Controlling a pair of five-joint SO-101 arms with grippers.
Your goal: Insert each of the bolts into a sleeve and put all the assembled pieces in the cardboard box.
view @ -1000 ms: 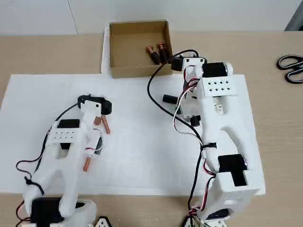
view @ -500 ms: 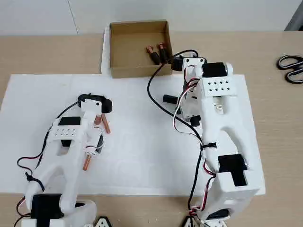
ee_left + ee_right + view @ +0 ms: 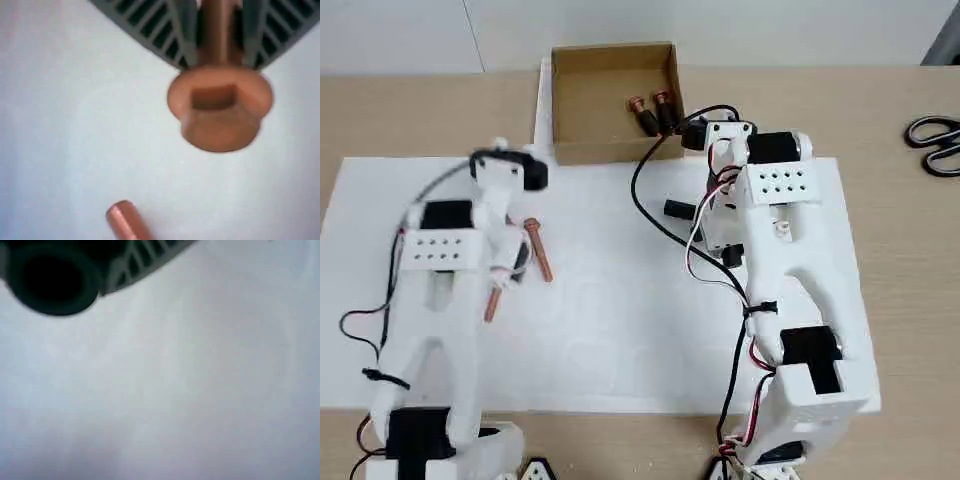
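table (image 3: 420,110); cardboard box (image 3: 610,152), two pieces (image 3: 652,112) inside

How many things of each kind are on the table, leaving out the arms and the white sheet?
Bare copper bolt: 2
Bolt-in-sleeve assembly, in the box: 2
Empty black sleeve: 2
Cardboard box: 1
Scissors: 1
Total: 8

The left arm reaches forward over the tabletop, left gripper (image 3: 215,30) clamped on a bolt (image 3: 220,110). The right arm is bent low, right gripper (image 3: 700,214) pinching a sleeve (image 3: 50,285).
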